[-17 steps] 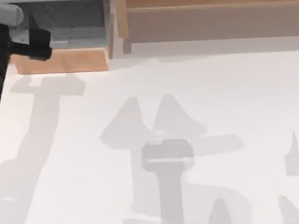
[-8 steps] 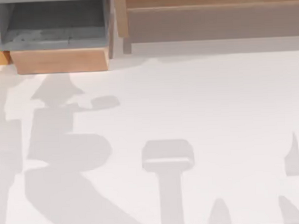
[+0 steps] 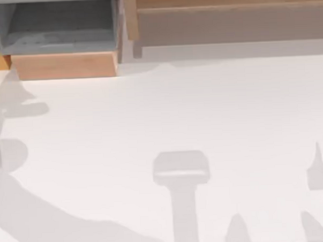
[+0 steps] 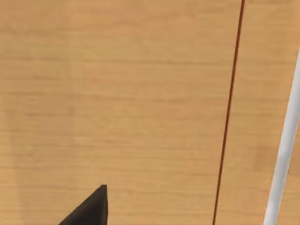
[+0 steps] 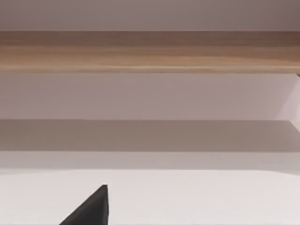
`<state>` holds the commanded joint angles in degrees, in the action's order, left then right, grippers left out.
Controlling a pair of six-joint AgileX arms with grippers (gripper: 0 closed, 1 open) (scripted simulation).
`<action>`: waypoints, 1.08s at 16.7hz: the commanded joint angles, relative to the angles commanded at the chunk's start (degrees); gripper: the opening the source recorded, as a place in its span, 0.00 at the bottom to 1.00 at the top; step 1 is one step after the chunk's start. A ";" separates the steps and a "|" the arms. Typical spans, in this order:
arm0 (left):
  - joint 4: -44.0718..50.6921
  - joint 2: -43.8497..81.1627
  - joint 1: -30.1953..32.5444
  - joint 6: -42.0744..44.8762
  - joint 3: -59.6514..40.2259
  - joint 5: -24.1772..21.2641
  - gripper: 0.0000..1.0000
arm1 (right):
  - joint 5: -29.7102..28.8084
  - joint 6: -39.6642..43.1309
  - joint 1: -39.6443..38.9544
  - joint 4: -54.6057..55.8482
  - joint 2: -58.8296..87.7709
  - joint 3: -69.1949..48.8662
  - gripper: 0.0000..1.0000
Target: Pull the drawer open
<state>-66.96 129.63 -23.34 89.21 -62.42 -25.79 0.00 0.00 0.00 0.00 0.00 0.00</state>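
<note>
The drawer (image 3: 65, 66) sits at the table's far left in the top view, its light orange-tan front board facing the table's middle. Behind the board its grey inside (image 3: 58, 26) lies exposed between grey side walls. A black part of my left gripper (image 4: 91, 208) shows in the left wrist view before a broad orange-tan wood surface (image 4: 117, 93). A black part of my right gripper (image 5: 91, 208) shows in the right wrist view, above the white table and well short of the wooden unit.
A much wider wooden unit (image 3: 227, 21) with a brownish-grey face stands to the right of the drawer along the far edge. The white table (image 3: 177, 109) carries grey arm shadows at its left and near edges. A thin dark red line (image 4: 229, 108) crosses the wood.
My left arm, which stood at the drawer's left end a second ago, has left the top view to the left, and its shadow slid leftwards. The drawer has not moved.
</note>
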 joint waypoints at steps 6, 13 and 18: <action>-0.23 0.87 -0.40 1.49 -0.37 -0.76 1.00 | 0.00 0.00 0.00 0.00 0.00 0.00 1.00; 2.91 3.94 0.73 1.53 -6.81 0.49 1.00 | 0.00 0.00 0.00 0.00 0.00 0.00 1.00; 3.10 4.11 0.80 1.53 -7.17 0.55 0.92 | 0.00 0.00 0.00 0.00 0.00 0.00 1.00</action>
<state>-63.86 133.74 -22.54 90.74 -69.59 -25.23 0.00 0.00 0.00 0.00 0.00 0.00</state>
